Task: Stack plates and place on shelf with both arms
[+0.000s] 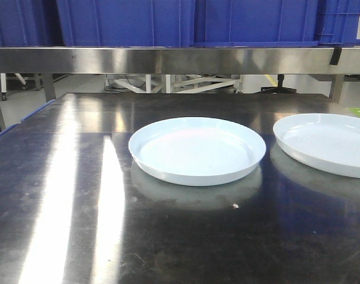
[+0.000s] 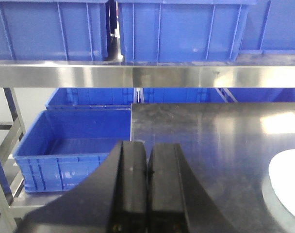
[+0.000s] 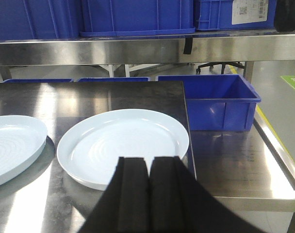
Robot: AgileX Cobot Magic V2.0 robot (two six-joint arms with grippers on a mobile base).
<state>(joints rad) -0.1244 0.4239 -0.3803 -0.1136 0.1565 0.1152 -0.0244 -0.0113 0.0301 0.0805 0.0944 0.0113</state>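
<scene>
Two pale bluish-white plates lie apart on the dark steel tabletop (image 1: 61,195): one plate (image 1: 197,149) in the middle, the other plate (image 1: 328,143) at the right, cut by the frame edge. The shelf rail (image 1: 168,60) runs across the back with blue crates on it. My left gripper (image 2: 147,158) is shut and empty, over the table's left edge, with a plate rim (image 2: 288,182) far to its right. Over the near rim of the right plate (image 3: 124,145) hangs my right gripper (image 3: 148,162), shut and empty. The middle plate (image 3: 14,145) shows at left there.
Blue crates (image 1: 186,21) fill the shelf tier above the rail. A lower blue crate (image 2: 74,145) sits left of the table, another (image 3: 220,99) right of it on a lower steel tier. The table's right edge (image 3: 188,131) runs just beside the right plate.
</scene>
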